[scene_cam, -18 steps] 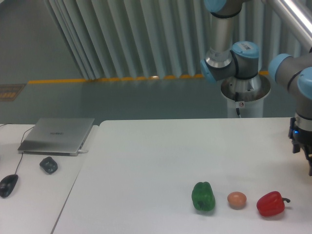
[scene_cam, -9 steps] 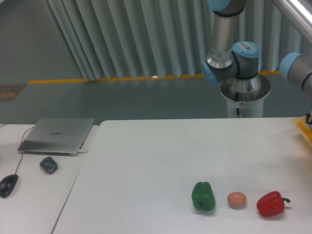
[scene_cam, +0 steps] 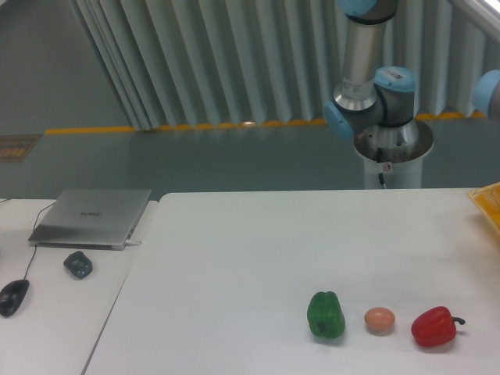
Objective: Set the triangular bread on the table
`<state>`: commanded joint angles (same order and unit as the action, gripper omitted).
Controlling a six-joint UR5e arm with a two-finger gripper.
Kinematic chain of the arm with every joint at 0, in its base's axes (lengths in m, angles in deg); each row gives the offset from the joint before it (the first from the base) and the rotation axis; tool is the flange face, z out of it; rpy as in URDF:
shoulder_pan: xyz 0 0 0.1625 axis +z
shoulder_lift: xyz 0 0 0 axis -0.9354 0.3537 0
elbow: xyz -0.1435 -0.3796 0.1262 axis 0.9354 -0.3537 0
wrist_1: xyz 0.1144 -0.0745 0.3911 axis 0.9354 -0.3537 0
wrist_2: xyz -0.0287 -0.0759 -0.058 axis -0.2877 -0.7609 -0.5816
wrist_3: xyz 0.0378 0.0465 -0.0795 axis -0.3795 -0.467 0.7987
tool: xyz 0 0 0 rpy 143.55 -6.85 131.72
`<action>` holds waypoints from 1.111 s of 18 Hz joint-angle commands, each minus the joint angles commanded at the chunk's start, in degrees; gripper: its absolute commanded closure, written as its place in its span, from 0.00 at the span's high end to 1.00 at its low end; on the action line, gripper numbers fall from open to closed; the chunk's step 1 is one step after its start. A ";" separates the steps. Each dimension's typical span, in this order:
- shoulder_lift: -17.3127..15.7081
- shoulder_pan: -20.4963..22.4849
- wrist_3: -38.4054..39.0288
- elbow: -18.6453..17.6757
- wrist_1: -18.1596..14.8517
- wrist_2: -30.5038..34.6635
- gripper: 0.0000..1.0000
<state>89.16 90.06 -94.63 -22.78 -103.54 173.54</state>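
1. The white counter (scene_cam: 234, 258) fills the lower frame, and I see wide bare room across its middle and left; its near edge runs off the bottom, and its left edge meets the side desk (scene_cam: 55, 312) with the laptop (scene_cam: 92, 216) and mouse (scene_cam: 13, 296)
2. The arm (scene_cam: 367, 78) stands at upper right, its far links running off the right edge
3. The green pepper (scene_cam: 326, 315), egg (scene_cam: 380, 319) and red pepper (scene_cam: 433, 326) sit in a row at lower right, apart from one another
4. The yellow basket (scene_cam: 489, 203) shows only in part at the right edge, above the red pepper; I see no triangular bread, so its long axis I cannot tell
5. The hand is out of frame, so whether it grips the bread I cannot tell; I judge the open room lies left of the basket
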 joint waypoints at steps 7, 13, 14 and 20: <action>0.35 3.95 5.18 -0.97 -3.34 -2.19 1.00; 1.23 7.98 11.06 -0.36 -4.84 -6.66 1.00; 1.84 9.30 11.34 0.25 -5.10 -8.16 1.00; 4.04 9.23 20.99 1.92 -3.53 -10.19 1.00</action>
<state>93.19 99.29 -73.64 -20.85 -107.06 163.35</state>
